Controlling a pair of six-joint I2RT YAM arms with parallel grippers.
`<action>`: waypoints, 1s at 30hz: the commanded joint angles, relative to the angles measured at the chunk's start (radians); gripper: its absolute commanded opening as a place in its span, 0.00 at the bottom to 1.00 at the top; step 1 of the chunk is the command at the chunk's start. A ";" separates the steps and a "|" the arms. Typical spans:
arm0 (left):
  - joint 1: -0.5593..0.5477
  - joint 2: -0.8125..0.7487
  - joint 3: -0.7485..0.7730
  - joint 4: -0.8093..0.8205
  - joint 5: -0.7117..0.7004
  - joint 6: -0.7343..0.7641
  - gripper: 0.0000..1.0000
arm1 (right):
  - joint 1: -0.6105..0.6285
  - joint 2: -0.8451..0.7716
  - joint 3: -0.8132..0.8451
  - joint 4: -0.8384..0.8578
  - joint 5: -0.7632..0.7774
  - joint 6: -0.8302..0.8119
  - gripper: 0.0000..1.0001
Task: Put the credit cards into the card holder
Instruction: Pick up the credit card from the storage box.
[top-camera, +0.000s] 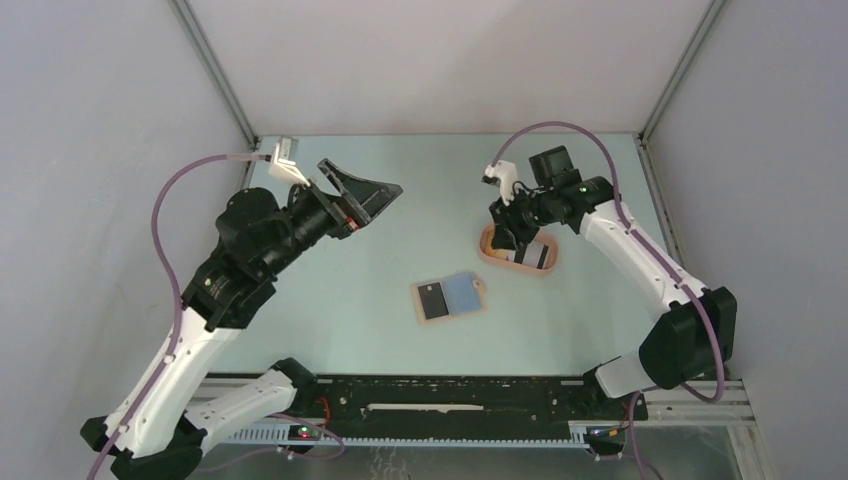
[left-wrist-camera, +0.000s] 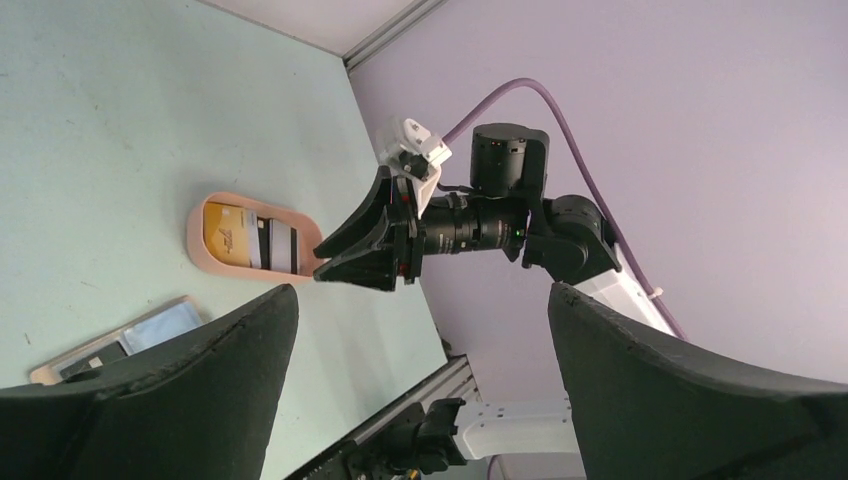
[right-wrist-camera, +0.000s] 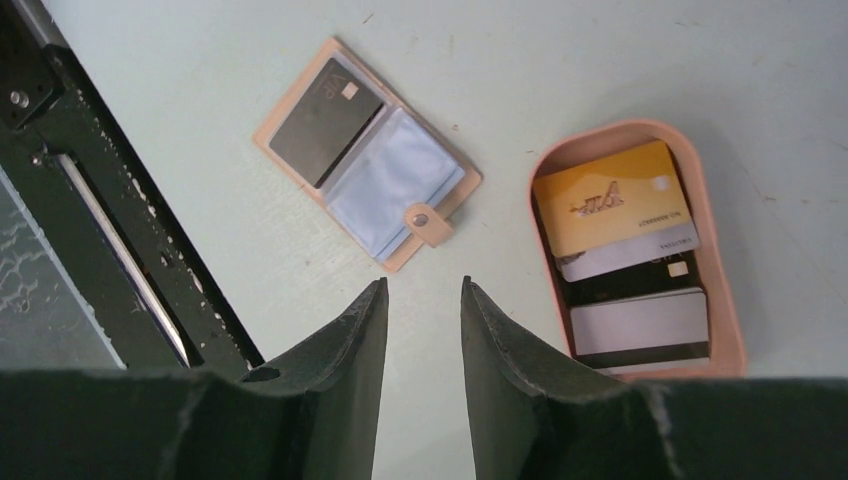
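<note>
The card holder (right-wrist-camera: 365, 165) lies open on the table, tan with a snap tab. A black card (right-wrist-camera: 325, 120) sits in one pocket; the other pocket looks light blue. It shows in the top view as the card holder (top-camera: 448, 297), left of and nearer than the tray. Several credit cards (right-wrist-camera: 610, 195) lie stacked in the peach-pink tray (right-wrist-camera: 612, 131): a yellow one, a pale one, a black one and a white one with a dark stripe. My right gripper (right-wrist-camera: 424, 285) hovers open and empty between holder and tray. My left gripper (left-wrist-camera: 420, 300) is raised at the left, wide open and empty.
The black rail (right-wrist-camera: 110, 250) at the table's near edge runs to the left of the card holder in the right wrist view. The left wrist view looks across at the right gripper (left-wrist-camera: 365, 255) over the tray (left-wrist-camera: 195, 235). Grey walls close in the table's sides.
</note>
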 joint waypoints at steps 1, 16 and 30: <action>-0.009 -0.005 0.102 -0.085 -0.027 -0.026 1.00 | -0.044 -0.034 -0.015 0.037 -0.062 -0.013 0.42; -0.034 -0.029 0.113 -0.089 -0.059 0.025 1.00 | -0.039 -0.060 -0.016 0.052 -0.053 -0.001 0.42; -0.032 -0.219 -0.390 0.320 -0.107 0.436 1.00 | -0.106 -0.375 -0.113 0.178 -0.020 0.051 0.55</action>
